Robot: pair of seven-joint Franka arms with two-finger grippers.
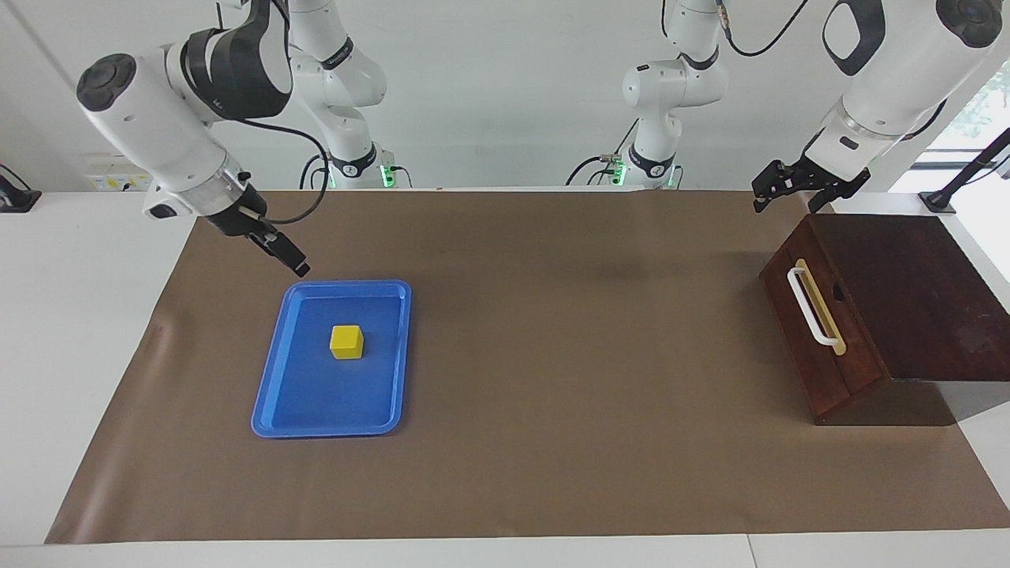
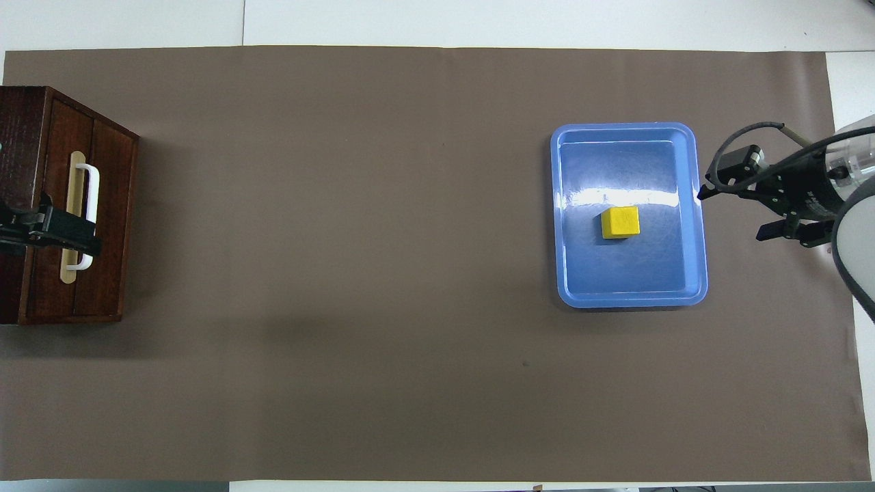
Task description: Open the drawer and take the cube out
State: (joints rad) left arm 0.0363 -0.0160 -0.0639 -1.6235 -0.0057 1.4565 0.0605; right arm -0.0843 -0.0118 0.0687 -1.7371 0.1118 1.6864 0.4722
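Your right gripper [image 1: 296, 264] hangs in the air with its fingers spread wide and nothing between them, over the brown paper cover [image 1: 552, 331] of the table, just off the rim of the shallow blue plastic tray [image 1: 268, 394]. Below it, in that tray and well clear of the fingertips, you see the small bright yellow cube [image 1: 346, 341] resting flat on the tray floor. At the left arm's end of the table, your left gripper [image 1: 777, 189] is also raised and wide apart, holding nothing, above the edge of the dark reddish-brown wooden box [image 1: 907, 292]. Beneath it the drawer [image 1: 797, 331] with its white bar handle [image 1: 806, 308] on a yellow strip sits flush and closed, and the gripper does not touch it.
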